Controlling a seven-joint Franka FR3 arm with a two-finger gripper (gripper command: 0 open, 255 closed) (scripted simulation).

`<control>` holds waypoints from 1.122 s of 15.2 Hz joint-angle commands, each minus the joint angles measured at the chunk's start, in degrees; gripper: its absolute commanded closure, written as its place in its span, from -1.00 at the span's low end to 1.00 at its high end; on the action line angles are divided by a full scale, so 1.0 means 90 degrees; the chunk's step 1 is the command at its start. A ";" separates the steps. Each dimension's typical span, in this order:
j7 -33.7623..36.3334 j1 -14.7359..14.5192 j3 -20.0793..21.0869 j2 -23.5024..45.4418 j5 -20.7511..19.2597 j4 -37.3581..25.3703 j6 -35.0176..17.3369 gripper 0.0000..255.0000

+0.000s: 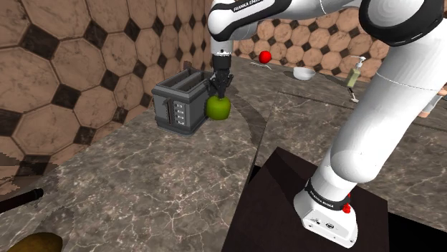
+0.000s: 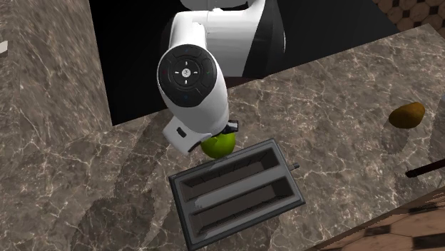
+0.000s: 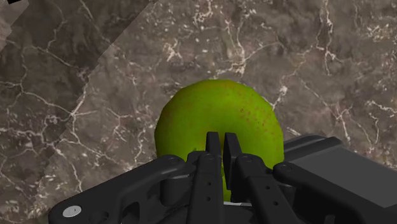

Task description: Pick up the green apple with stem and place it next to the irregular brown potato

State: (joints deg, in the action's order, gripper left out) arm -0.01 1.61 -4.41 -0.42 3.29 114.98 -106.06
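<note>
While its fingers sit almost pressed together, the gripper (image 1: 218,87) pinches the top of the green apple (image 1: 218,108), just beside the grey toaster (image 1: 179,106). The brown potato (image 2: 406,114) lies well apart on the marble counter (image 1: 143,179).

"FRANKA" lettering on white arm's upper link (image 1: 243,18)

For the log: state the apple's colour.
The apple is yellow-green with faint reddish speckles; the wrist view shows it best.
</note>
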 commanded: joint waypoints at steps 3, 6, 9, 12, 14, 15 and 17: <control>0.0015 0.0004 -0.0004 -0.0076 -0.0012 -0.0263 0.0340 1.00; 0.0030 0.0004 -0.0004 -0.0120 -0.0018 -0.0470 0.0590 1.00; 0.0044 0.0005 -0.0005 -0.0153 -0.0023 -0.0689 0.0842 1.00; 0.0057 0.0005 -0.0005 -0.0173 -0.0027 -0.0922 0.1095 1.00; 0.0065 0.0006 -0.0006 -0.0180 -0.0028 -0.1085 0.1265 1.00; 0.0069 0.0006 -0.0006 -0.0181 -0.0029 -0.1169 0.1350 1.00; 0.0077 0.0006 -0.0007 -0.0180 -0.0029 -0.1343 0.1521 1.00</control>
State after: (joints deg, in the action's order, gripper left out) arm 0.63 1.67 -4.47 -1.95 3.04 103.71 -93.28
